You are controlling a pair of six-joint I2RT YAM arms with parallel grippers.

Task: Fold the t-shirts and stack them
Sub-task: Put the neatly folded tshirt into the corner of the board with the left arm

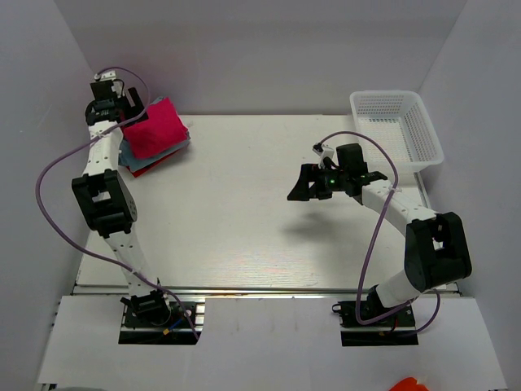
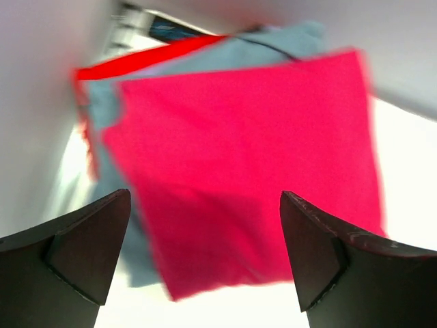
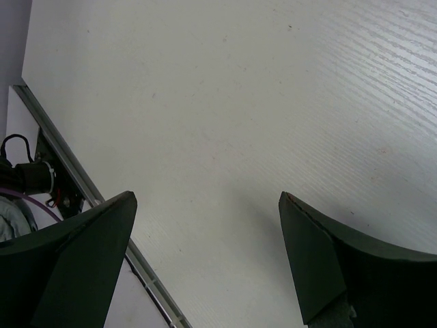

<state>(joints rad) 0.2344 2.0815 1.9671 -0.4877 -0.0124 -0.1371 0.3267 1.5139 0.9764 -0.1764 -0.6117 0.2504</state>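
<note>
At the far left corner of the white surface (image 1: 244, 220), my left claw (image 2: 205, 198) hangs wide and empty over the folded magenta-pink cloth t-shirt (image 1: 156, 126), which tops the blue-grey t-shirt (image 2: 225, 56) and the red t-shirt (image 2: 136, 59). Stacking looks finished to me; next I lift clear. My right claw (image 3: 205, 198) gapes empty right of centre.

We see right gripper (image 3: 205, 198), 2 dark fingers (image 3: 82, 266) spread apart, above white wood-grain tabletop (image 3: 259, 102); grey metal rail (image 3: 65, 152) at left.

Left arm (image 1: 106, 204), right arm (image 1: 438, 244): white links, black joints; purple cables (image 1: 38, 191) trailing behind dark wedge-shaped fingers (image 2: 82, 253); green lamp (image 1: 331, 181) glowing.
</note>
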